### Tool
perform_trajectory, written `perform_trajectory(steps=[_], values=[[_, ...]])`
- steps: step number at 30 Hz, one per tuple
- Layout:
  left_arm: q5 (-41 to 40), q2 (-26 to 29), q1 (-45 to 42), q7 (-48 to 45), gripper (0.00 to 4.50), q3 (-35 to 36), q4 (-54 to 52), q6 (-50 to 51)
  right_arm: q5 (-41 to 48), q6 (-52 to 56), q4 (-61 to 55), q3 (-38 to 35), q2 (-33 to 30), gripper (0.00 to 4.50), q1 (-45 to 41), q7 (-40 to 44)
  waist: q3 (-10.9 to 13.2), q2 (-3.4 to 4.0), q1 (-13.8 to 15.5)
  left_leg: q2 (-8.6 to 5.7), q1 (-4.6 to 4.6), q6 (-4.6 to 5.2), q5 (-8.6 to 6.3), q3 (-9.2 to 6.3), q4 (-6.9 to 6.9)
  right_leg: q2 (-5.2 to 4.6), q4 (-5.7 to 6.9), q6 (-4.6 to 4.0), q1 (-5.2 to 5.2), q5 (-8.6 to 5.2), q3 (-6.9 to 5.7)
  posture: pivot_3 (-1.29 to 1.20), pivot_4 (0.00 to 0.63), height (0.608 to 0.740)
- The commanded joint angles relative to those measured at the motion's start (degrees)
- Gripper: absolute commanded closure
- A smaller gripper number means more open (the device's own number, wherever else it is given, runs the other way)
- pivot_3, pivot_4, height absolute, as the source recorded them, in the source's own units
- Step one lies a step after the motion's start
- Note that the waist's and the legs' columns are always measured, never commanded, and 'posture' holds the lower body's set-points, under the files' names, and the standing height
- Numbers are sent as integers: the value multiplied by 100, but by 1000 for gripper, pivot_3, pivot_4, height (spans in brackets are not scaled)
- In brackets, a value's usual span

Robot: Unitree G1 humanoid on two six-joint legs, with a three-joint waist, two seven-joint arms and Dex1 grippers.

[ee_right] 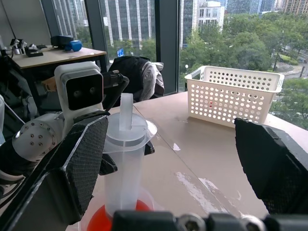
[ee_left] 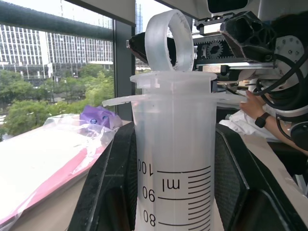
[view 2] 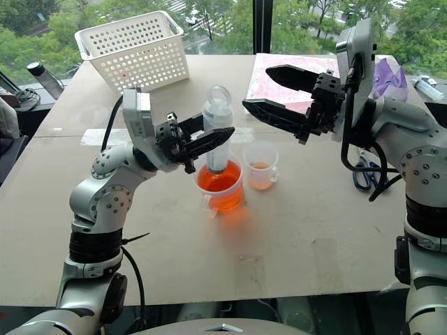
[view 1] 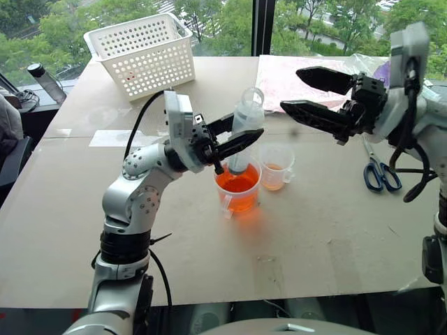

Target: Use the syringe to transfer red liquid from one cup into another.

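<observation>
The syringe [view 1: 248, 112] stands upright with its nozzle dipped into the wider handled beaker [view 1: 225, 202], which holds red liquid [view 1: 237, 183]. My left gripper [view 1: 241, 136] is shut on the syringe's barrel; in the left wrist view its fingers [ee_left: 108, 192] flank the graduated barrel [ee_left: 173, 159], and the plunger ring sits low on top. Just right of the beaker stands the smaller cup [view 1: 277, 167] with a little orange-red liquid at its bottom. My right gripper [view 1: 291, 88] hangs open above that cup, level with the syringe's top and to its right, holding nothing.
A white perforated basket [view 1: 143, 52] stands at the table's far left, and a bottle [view 1: 45, 80] is beyond the left edge. Blue-handled scissors [view 1: 377, 171] lie at the right. A pink sheet in plastic [view 1: 279, 77] lies behind the cups. A person's hand [ee_left: 260, 108] is beyond the table.
</observation>
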Motion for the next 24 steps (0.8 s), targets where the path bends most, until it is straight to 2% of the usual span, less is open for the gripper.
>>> perform_trajectory(steps=[1,5,9,16,17,19,21,24], values=[[395,-142,186,369,3069,-200,-407,-380,-222,-127,-251,106,235,0,-73,-190,0,0,-2,0,0,0,0,-1,0,0,0,0,0,0,0,0,150,740],[749,-337,400,768,3069,-406,-561,-583,-205,49,-328,165,532,0,-112,-521,0,0,3,0,-3,0,0,0,0,0,3,0,-5,0,0,0,150,740],[1018,-449,477,1014,3069,-479,-508,-780,-348,442,-290,274,497,0,-212,-917,0,0,10,0,-2,0,0,0,0,-1,7,0,-5,0,0,0,150,740],[1024,-583,616,1236,3069,-507,-663,-865,-337,886,-293,254,613,0,-408,-1255,0,0,6,0,-2,0,0,1,0,-1,10,0,-8,0,0,0,150,740],[1029,-579,646,1231,3069,-533,-687,-875,-320,928,-283,237,662,542,-439,-1327,0,0,1,0,-2,0,0,1,0,-1,10,0,-8,0,0,0,150,740],[1046,-572,671,1255,3069,-550,-701,-897,-326,1017,-275,237,724,1286,-497,-1432,0,0,0,0,-2,0,0,1,0,-1,11,0,-8,0,0,0,150,740],[1066,-554,672,1268,3069,-557,-689,-925,-371,1107,-252,249,790,2385,-547,-1563,0,0,-1,0,-2,0,0,1,0,-1,12,0,-8,0,0,0,150,740],[1072,-556,667,1285,3069,-571,-672,-947,-470,1217,-201,272,912,3678,-634,-1750,0,0,-6,0,-2,0,0,2,0,0,20,0,-10,0,1,0,150,740]])
